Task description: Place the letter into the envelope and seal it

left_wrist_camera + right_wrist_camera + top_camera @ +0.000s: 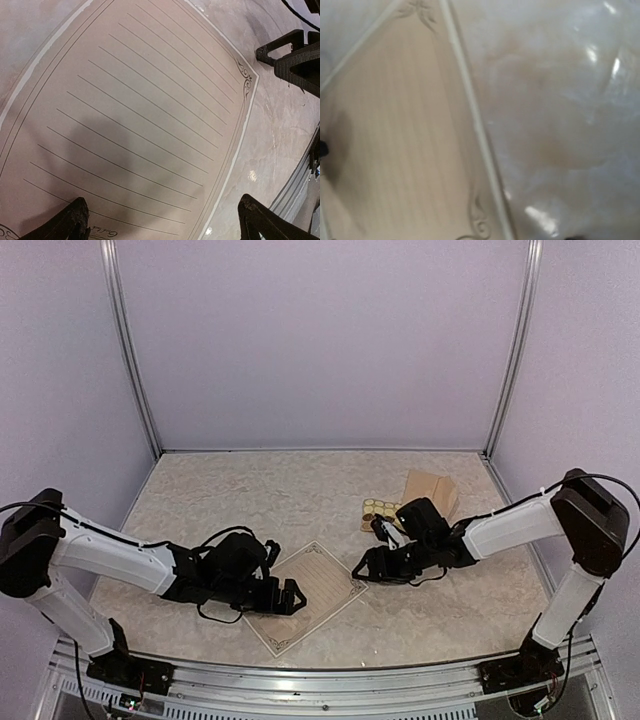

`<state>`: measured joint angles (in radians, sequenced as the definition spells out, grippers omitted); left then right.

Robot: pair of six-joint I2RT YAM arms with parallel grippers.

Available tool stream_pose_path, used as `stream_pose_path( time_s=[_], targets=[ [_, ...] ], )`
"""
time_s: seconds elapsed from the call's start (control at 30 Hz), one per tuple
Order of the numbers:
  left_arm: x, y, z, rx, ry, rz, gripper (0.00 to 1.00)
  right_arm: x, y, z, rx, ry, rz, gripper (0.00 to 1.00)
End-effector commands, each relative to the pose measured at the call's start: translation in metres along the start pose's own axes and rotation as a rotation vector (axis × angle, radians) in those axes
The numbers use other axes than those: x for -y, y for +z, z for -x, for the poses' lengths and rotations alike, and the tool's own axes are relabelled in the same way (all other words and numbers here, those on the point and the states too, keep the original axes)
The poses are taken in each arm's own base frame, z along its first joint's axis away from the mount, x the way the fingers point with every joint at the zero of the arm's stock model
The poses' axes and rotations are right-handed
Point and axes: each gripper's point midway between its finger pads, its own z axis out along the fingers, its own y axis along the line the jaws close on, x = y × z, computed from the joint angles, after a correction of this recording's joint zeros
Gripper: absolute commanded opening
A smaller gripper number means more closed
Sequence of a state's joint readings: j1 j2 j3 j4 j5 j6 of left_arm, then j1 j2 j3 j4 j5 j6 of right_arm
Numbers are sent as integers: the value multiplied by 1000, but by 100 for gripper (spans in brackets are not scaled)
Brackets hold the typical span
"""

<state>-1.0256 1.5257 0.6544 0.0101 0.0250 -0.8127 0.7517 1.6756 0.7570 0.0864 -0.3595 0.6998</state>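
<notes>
Marble tabletop – cream letter, ruled w/ dark scroll border, flat; left gripper wide, empty – right gripper can't tell.

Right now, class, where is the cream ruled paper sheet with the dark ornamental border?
Top view: the sheet lies flat near the table's front edge, between the left gripper and right gripper.
</notes>
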Motion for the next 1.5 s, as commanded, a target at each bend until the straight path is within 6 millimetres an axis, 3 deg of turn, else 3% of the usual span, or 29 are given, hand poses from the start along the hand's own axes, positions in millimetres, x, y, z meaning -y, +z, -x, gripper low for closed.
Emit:
stream_pose_path(
  time_s=[0.0, 0.23, 0.47, 0.73, 0.97, 1.1, 1.33, 1.47],
  targets=[
    [-16, 8, -11, -21, -23, 27, 99, -2, 13, -8, -48, 36, 4, 67],
    [-30, 10, -28, -58, -32, 48, 99, -13, 35, -27, -143, 43, 15, 67],
    [-32, 11, -31, -62, -32, 47, 99, -31, 46, -29, -157, 56, 88, 65],
    [-34, 10, -31, -64, -28, 54, 99, -64, 49, -22, -145, 26, 226, 90],
    [-35, 11, -32, -67, -23, 61, 99, -83, 54, -21, -152, -13, 270, 92],
    [-35, 10, -32, -65, -21, 62, 99, -86, 53, -20, -148, 4, 274, 84],
    [-33, 3, -26, -35, -9, 70, 99, -88, 45, -10, -97, 6, 263, 46],
    [-29, -12, -8, 44, -5, 71, 99, -94, 35, -2, -51, -11, 276, 29]
  ],
)
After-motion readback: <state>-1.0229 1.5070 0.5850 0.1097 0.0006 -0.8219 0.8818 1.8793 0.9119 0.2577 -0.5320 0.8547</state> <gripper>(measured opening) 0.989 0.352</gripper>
